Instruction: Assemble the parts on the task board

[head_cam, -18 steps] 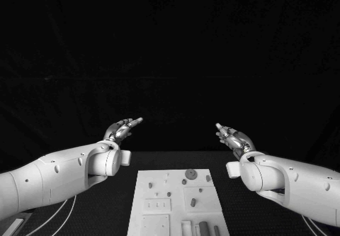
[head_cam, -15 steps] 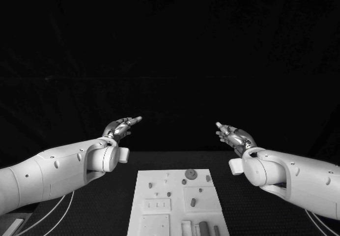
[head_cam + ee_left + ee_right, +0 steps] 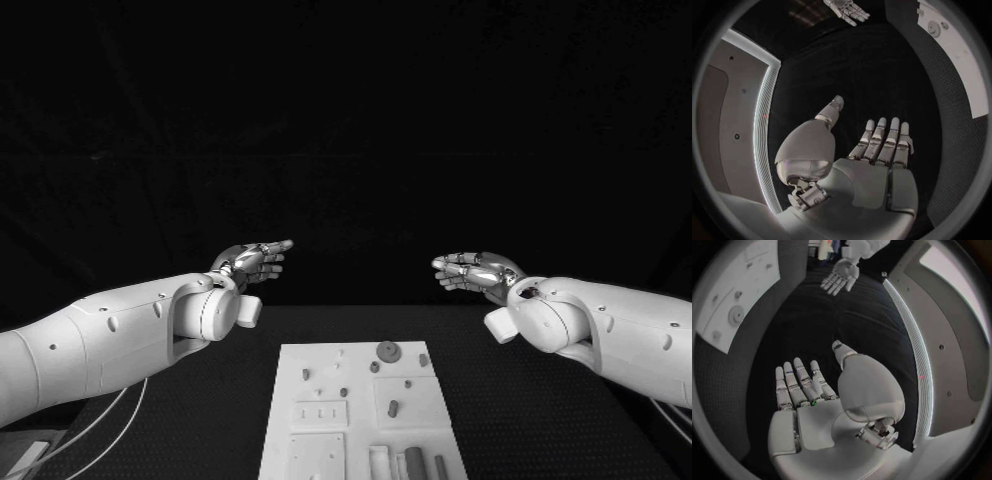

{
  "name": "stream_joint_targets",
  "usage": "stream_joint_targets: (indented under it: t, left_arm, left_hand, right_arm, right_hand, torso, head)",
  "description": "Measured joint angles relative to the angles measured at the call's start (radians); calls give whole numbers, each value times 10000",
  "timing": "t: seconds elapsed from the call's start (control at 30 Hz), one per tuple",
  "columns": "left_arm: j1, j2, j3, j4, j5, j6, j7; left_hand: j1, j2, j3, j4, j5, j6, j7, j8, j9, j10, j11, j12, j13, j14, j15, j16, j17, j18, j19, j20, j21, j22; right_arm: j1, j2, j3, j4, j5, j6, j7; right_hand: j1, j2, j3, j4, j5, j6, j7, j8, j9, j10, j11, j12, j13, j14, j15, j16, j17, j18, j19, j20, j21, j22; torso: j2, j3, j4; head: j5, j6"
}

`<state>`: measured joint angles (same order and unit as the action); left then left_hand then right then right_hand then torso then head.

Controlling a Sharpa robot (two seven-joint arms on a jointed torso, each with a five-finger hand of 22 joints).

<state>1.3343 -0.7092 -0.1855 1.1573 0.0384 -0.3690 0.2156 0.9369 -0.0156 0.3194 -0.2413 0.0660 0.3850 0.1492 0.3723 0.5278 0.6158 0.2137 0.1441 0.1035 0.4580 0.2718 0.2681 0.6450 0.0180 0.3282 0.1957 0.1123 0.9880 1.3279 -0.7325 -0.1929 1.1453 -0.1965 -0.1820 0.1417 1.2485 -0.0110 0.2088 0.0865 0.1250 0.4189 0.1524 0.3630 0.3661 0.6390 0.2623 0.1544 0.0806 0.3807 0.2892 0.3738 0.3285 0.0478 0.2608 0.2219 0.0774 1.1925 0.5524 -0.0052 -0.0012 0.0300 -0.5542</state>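
The left robot hand (image 3: pixel 254 260) is seen raised above the black desk (image 3: pixel 216 400), at about ten o'clock from the white rectangular task board (image 3: pixel 361 410). Its fingers are held straight and slightly apart, the thumb is spread to the side, and nothing is gripped; this is confirmed in the left wrist view (image 3: pixel 873 150). The right robot hand (image 3: pixel 476 271) is held up at about two o'clock from the board, palm turned inward, fingers extended and apart, and nothing is held, as is also shown in the right wrist view (image 3: pixel 801 390). The two hands are kept well apart. The board is laid flat on the desk between the arms. Small grey parts are carried on it: a round disc (image 3: pixel 388 351) near its far end and flat-lying cylindrical pieces (image 3: pixel 415 464) at its near edge.
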Motion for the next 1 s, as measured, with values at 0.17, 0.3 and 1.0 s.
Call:
stream_joint_targets:
  t: [0.17, 0.3, 1.0]
  left_arm:
    - [0, -102, -1, 121, -88, 601, -142]
    - [0, -293, -1, 327, -442, 1074, -253]
    - [19, -1407, 88, 2210, -1435, 2049, -534]
  left_hand:
    - [523, 166, 1601, -137, 531, 1393, 110, 228, -148, 1498, 154, 580, 141, 1810, -389, 447, -68, 521, 1945, -283, 280, -290]
    - [547, 189, 1987, -351, 528, 2011, 199, 278, -291, 2208, 45, 795, 187, 2758, -712, 729, -75, 678, 2835, -459, 321, -513]
    - [907, 171, 2084, -466, 302, 2707, 329, 21, -797, 2802, -107, 603, 159, 3962, -1182, 881, 238, 671, 4192, -956, 200, -1011]
  right_arm:
    - [1, 136, 0, -603, -2516, -89, -295]
    - [0, 395, 0, -773, -4222, -112, -421]
    - [43, 1203, 10, 37, -10292, 334, -1168]
  right_hand:
    - [180, -180, 336, -741, 0, 811, 62, 274, 188, 953, -164, 318, 131, 1074, -199, 399, 205, 292, 995, -66, 56, 531]
    - [-11, -360, 811, -1631, 0, 1437, 131, 327, 357, 1705, -356, 431, 283, 2028, -455, 630, 391, 607, 1920, -93, 57, 625]
    - [-1366, -296, 2952, -3790, -1, 3410, 426, -21, 983, 4139, -1145, 227, 769, 7203, -2487, 2366, 2491, 2075, 7316, -687, 1008, 1161]
  torso:
    - [4, -7, -2]
    - [8, -27, -7]
    - [525, -56, 193]
  head:
    - [-11, -80]
    - [-6, -137]
    - [-59, -328]
